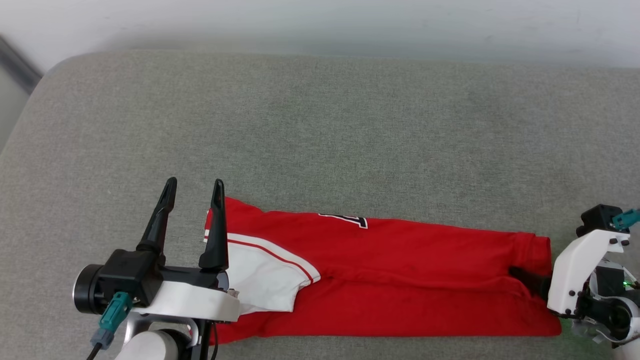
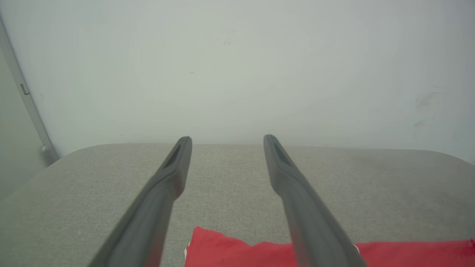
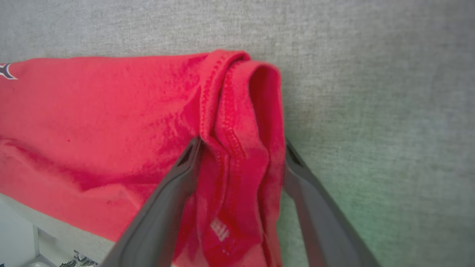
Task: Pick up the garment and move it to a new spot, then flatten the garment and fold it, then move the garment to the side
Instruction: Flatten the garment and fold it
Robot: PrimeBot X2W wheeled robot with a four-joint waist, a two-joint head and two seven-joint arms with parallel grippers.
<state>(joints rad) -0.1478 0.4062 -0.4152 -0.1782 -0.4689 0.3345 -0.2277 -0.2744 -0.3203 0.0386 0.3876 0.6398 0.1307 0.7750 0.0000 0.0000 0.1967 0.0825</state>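
shirt (image 1: 400, 280) folded into long strip, laid at 6 o'clock of grey cushion (image 1: 320, 125). left gripper (image 1: 195, 181) spread wide, empty. right gripper (image 3: 241, 144) spread wide, hem (image 3: 222, 111) straddled, not pinched. cross fold, moving aside judged not yet done.

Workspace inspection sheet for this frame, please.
Surface: grey fabric surface, flat.
Job's things: garment folded into a long red strip near the front edge, white sleeve on top at its left end.
Clutter: nothing seen.
Grippers: left gripper open, over the garment's left end; right gripper open, straddling its right end.
Cables: teal plug and black cable at the left wrist; second teal plug at the right wrist.
Surroundings: pale wall behind; grey post far left.
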